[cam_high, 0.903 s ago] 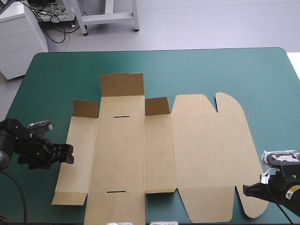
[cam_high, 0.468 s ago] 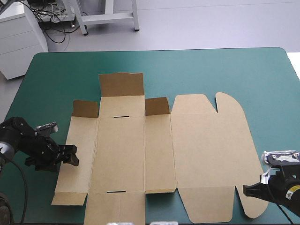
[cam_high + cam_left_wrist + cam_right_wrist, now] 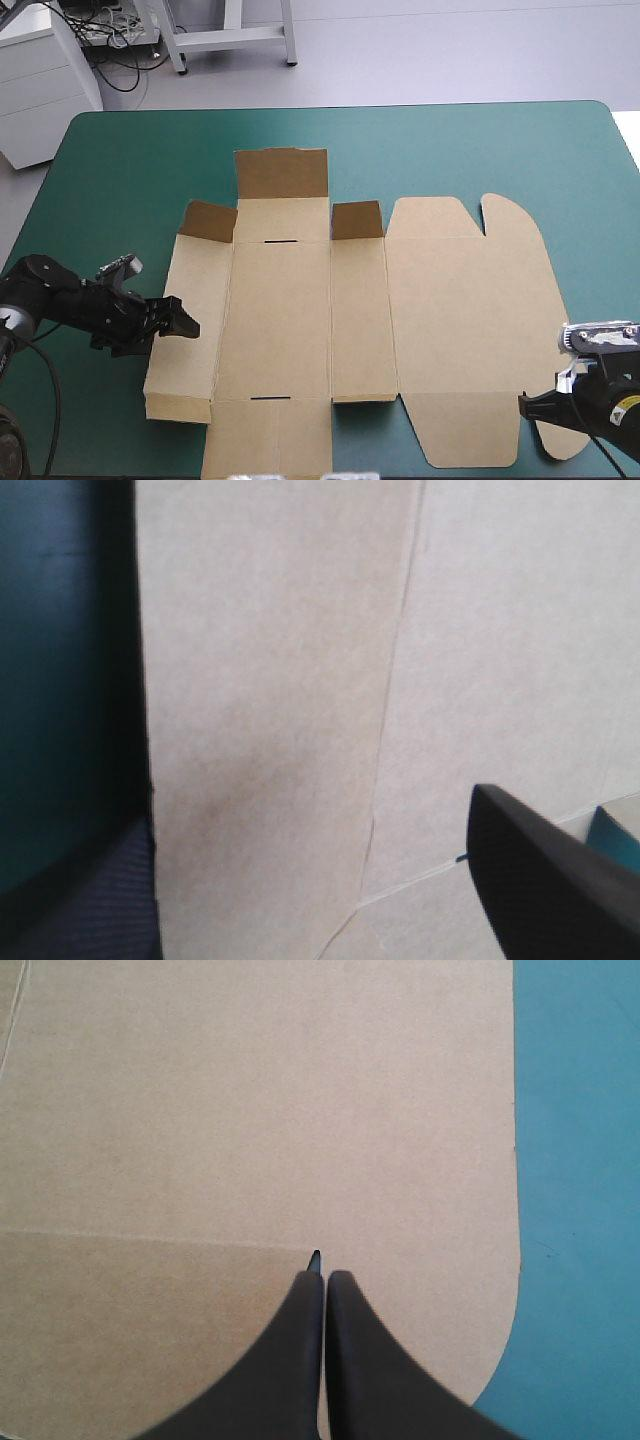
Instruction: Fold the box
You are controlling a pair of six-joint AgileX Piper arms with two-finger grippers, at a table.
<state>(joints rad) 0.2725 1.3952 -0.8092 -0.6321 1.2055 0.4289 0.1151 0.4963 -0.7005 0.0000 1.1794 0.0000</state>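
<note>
Found the left tool [image 3: 183,322] spread, one black finger [image 3: 545,880] above the board and the other down beside its edge, straddling the left rim of the box [image 3: 300,320]. Found the right tool [image 3: 522,403] pressed together into one point at the near right edge of the lid panel [image 3: 470,300], pinching nothing. Saw the box lying almost flat across the middle of the teal-green worktop [image 3: 450,150], only the three far flaps [image 3: 280,175] tilted up a little. Judged the folding barely begun: no wall raised or tucked, every side panel left to lift.
</note>
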